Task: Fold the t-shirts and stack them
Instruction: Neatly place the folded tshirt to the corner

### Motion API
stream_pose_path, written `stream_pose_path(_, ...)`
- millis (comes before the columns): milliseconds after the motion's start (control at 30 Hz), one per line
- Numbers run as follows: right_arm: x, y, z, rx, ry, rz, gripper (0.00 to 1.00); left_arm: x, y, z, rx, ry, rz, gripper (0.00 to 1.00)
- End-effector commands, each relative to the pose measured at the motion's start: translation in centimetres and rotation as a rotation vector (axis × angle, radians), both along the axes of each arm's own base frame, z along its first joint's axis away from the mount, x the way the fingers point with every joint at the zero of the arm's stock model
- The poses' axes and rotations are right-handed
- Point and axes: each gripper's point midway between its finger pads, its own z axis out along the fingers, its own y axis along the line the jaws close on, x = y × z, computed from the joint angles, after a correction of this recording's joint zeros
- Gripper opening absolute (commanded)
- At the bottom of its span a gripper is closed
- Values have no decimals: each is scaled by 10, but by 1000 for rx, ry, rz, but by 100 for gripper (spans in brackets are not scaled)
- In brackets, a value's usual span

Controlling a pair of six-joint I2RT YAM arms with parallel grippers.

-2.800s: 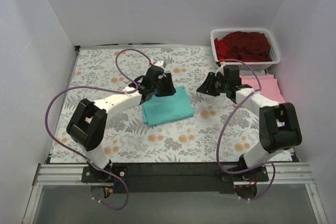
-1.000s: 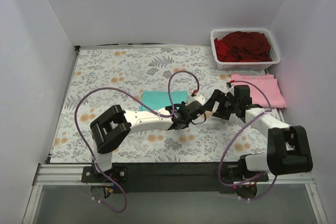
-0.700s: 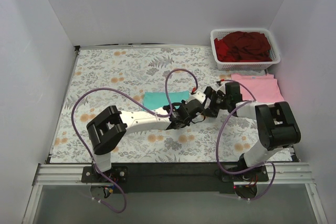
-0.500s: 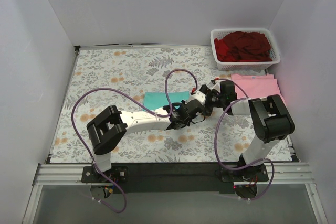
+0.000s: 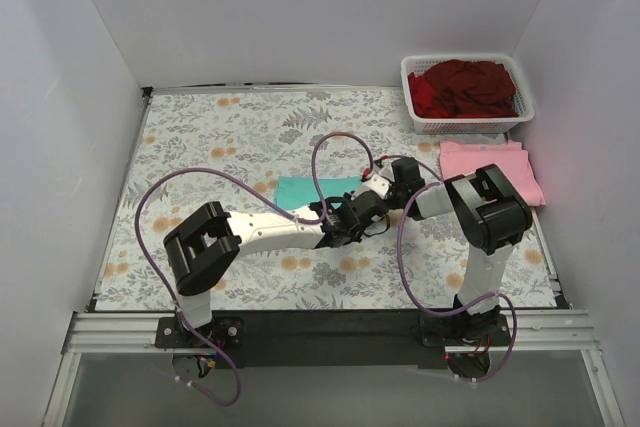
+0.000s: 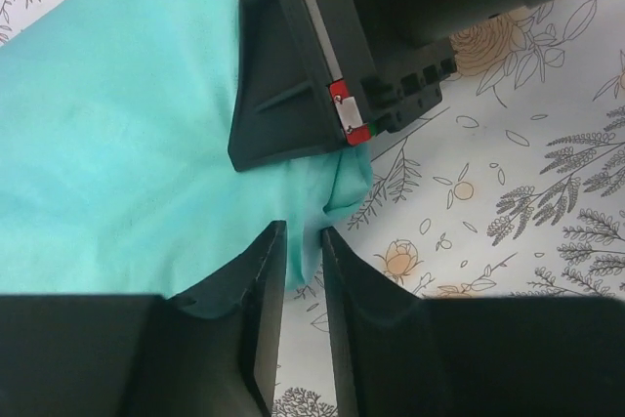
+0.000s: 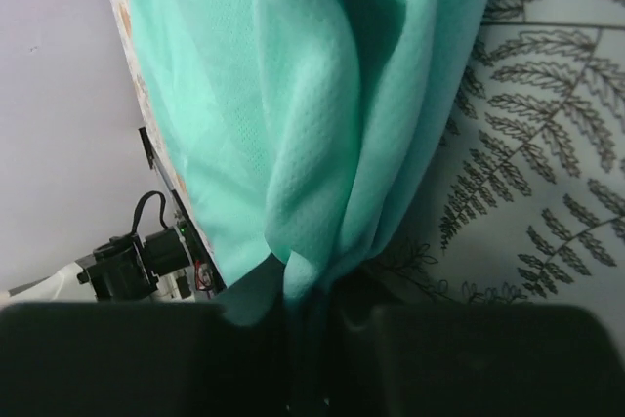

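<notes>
A folded teal t-shirt [image 5: 308, 189] lies mid-table, and both grippers meet at its right edge. My left gripper [image 5: 362, 211] is open only a slit; a loose corner of the teal t-shirt [image 6: 127, 114] sits between its fingers [image 6: 266, 280]. My right gripper [image 5: 394, 183] is shut on a bunched fold of the teal t-shirt [image 7: 293, 95], pinched at the jaws [image 7: 317, 305]. Its black housing [image 6: 391, 7] fills the top of the left wrist view. A folded pink t-shirt [image 5: 490, 169] lies at the right. Dark red t-shirts [image 5: 465, 85] are heaped in the basket.
The white lattice basket [image 5: 470, 126] stands at the back right corner, just behind the pink t-shirt. White walls close in the floral tablecloth [image 5: 200, 137] on three sides. Purple cables [image 5: 340, 147] loop above both arms near the middle.
The right gripper has swung left from near the pink t-shirt to the teal one's right edge and closed on it. The left jaws have narrowed to a slit.
</notes>
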Motion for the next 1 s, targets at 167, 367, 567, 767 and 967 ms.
stream_pose_path(167,8,-14,-2,-162,-105,68,1,-1,-3,62,-166,-44,37,35)
stream_pose_path(367,15,-62,-5,-508,-147,115,1,20,26,106,-232,-103,66,54)
stream_pose_path(567,52,-132,15,-919,-268,83,1,87,129,106,-222,-122,288,69)
stream_pose_path(767,92,-196,53,-1262,-350,47,1,122,236,68,-185,-117,603,75)
stream_pose_path(967,114,-242,79,-1458,-372,46,1,130,280,64,-117,-183,748,80)
